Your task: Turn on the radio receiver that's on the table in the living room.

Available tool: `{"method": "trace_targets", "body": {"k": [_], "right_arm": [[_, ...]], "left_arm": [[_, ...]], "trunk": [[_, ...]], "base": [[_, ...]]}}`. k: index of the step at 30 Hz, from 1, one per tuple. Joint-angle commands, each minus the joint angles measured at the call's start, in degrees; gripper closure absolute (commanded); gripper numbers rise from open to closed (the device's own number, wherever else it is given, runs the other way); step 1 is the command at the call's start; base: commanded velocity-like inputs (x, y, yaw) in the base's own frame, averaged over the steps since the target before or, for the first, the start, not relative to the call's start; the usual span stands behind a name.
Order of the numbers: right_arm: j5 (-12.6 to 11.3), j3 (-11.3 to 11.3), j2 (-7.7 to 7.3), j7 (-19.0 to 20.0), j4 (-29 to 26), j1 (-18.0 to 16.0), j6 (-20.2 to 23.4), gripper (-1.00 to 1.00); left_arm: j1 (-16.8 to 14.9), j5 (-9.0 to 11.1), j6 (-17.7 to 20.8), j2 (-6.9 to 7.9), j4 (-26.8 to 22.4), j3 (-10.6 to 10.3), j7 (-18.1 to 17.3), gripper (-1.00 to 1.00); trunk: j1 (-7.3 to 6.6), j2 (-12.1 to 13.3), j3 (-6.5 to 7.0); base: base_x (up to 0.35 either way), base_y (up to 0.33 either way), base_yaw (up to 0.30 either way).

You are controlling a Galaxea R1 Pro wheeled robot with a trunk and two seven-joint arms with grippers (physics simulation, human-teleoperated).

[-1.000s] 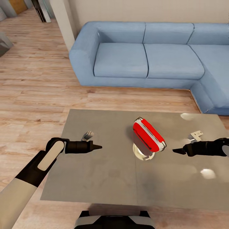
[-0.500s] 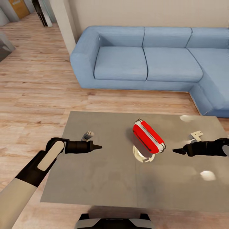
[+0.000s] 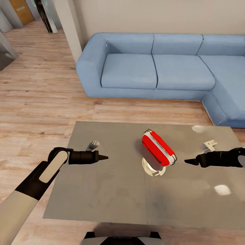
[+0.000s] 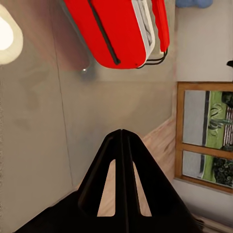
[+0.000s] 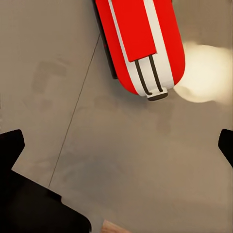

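Your head camera takes in the living room (image 3: 44, 85): light wood plank floor, beige wall at the far side, and a big blue L-shaped sofa (image 3: 153, 66) along the far wall that turns toward you at the right. Nearer to you sits the surface (image 3: 112, 190), a low, wide, glossy grey-taupe top with bright light spots reflected at its right side.

Your left arm (image 3: 30, 185) reaches in from the near left, and your right arm (image 3: 226, 158) comes in from the right edge. Both hover over the surface at about the same depth, pointing inward at each other.

The radio receiver (image 3: 158, 148) stands between them, a little right of centre and slightly toward the far side, apart from both hands. It is bright red with a white band, and its long side runs from far left to near right. Your left wrist camera shows the dark slot on its red face; your right wrist camera shows its thin metal handle (image 5: 148, 77).

Your left hand (image 3: 104, 157) is clenched, its two fingers pressed together to a point with nothing between them. Your right hand (image 3: 188, 161) is released: in its wrist camera the fingertips (image 5: 9, 145) stand wide apart with bare surface between
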Motion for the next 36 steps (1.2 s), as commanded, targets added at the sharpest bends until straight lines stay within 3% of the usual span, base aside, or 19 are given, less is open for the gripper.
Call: {"method": "trace_targets", "body": {"k": [1,8,14,23,29,36], "right_arm": [[0.0,0.0,0.0,0.0,0.0,0.0,0.0,-1.0],[-0.2,0.0,0.0,0.4,0.0,0.0,0.0,-1.0],[-0.1,0.0,0.01,4.5,0.0,0.0,0.0,-1.0],[0.0,-0.1,-0.08,5.5,0.3,0.3,0.0,-1.0],[0.3,-0.1,-0.02,5.2,0.6,3.8,0.0,-1.0],[1.4,-1.0,-0.14,2.8,0.6,11.5,-0.3,-1.0]], "left_arm": [[0.0,0.0,0.0,0.0,0.0,0.0,0.0,1.0],[0.0,-0.1,-0.1,0.04,0.2,-0.1,0.2,1.0],[0.0,0.0,-0.1,-0.02,0.2,-0.1,0.2,1.0],[0.1,-0.2,-0.1,0.05,0.1,-0.1,0.2,1.0],[0.3,-2.3,-0.1,0.02,-0.3,-0.1,0.2,1.0],[2.0,-4.5,-0.1,0.06,-0.5,-0.2,0.1,1.0]], "trunk": [[0.0,0.0,0.09],[0.0,0.0,0.73],[0.0,0.0,1.0],[0.0,0.0,1.48],[0.0,0.0,1.97],[0.0,0.0,2.56]], "base": [[0.0,0.0,0.0],[0.0,0.0,-0.034],[0.0,0.0,-0.015],[0.0,0.0,-0.049],[0.0,0.0,-0.106],[0.0,0.0,-0.104]]}}
